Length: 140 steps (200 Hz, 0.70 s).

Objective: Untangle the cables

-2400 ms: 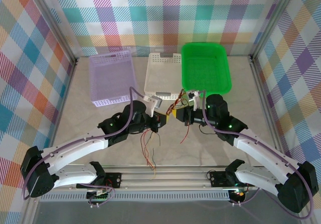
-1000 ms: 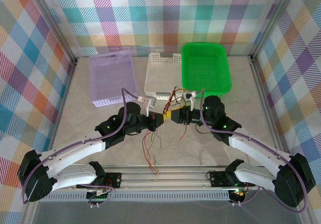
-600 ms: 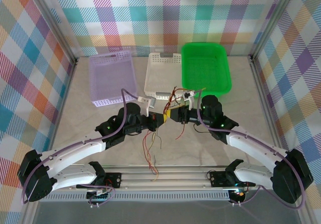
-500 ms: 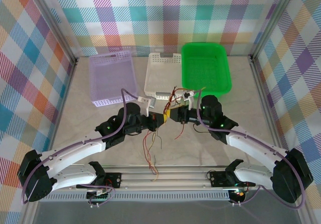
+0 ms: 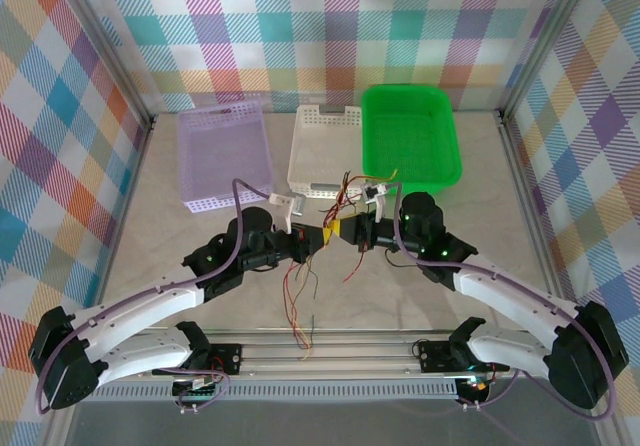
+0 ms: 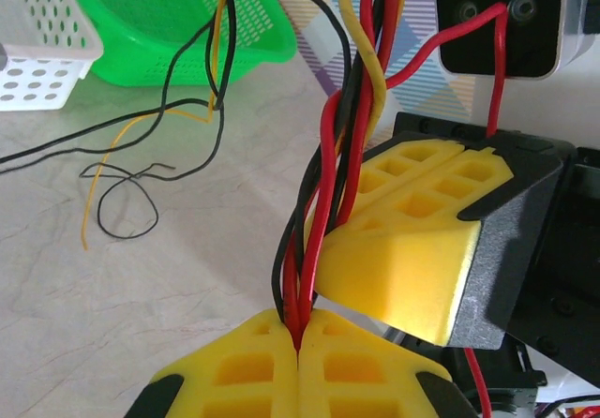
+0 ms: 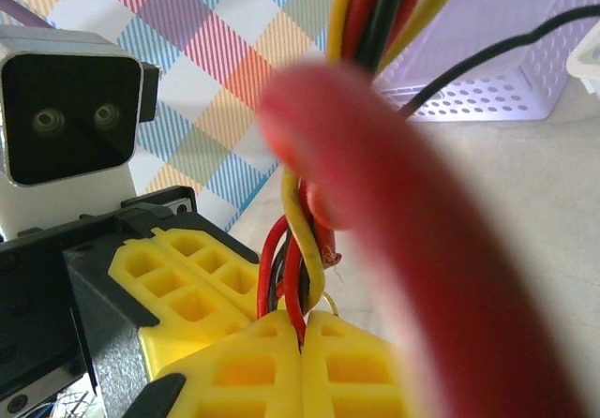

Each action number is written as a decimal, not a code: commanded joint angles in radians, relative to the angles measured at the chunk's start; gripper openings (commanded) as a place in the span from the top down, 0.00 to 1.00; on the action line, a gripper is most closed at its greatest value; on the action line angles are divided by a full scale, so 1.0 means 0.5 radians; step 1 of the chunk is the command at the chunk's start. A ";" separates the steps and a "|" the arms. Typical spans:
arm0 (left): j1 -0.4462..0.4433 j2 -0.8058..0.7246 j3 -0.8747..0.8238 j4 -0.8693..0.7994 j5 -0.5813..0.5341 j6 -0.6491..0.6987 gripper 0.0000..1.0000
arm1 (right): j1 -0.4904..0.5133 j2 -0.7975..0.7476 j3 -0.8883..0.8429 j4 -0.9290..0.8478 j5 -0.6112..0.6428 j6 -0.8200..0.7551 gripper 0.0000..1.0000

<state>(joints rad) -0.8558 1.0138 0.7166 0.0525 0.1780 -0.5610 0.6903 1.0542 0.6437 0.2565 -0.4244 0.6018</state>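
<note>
Jaws of right gripper point(image 7: 302, 326) have clamped onto the cables point(image 6: 330, 170).

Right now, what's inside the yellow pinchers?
Red and black cables are squeezed in the left gripper and right gripper. The pinched parts are hidden between the shut jaws.

Laboratory robot cell: plaid backdrop panels point(image 5: 330, 26), aluminium base rail point(image 5: 330, 352), left arm point(image 5: 140, 311) and right arm point(image 5: 510, 301) bolted to counter point(image 5: 470, 216).
</note>
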 commanded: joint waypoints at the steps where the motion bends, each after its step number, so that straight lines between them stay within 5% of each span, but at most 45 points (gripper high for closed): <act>1: 0.012 -0.105 0.019 0.000 -0.014 0.014 1.00 | -0.022 -0.064 0.006 -0.200 0.210 -0.103 1.00; 102: 0.017 -0.282 0.067 -0.162 -0.098 0.054 1.00 | -0.040 -0.262 -0.007 -0.581 0.560 -0.265 1.00; 140: 0.018 -0.263 0.017 -0.036 -0.068 -0.034 1.00 | -0.043 -0.292 -0.081 -0.326 0.173 -0.226 1.00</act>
<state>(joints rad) -0.8555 0.8883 0.7185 -0.0090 0.1638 -0.5556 0.6773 0.9379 0.6357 0.0185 -0.2371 0.4881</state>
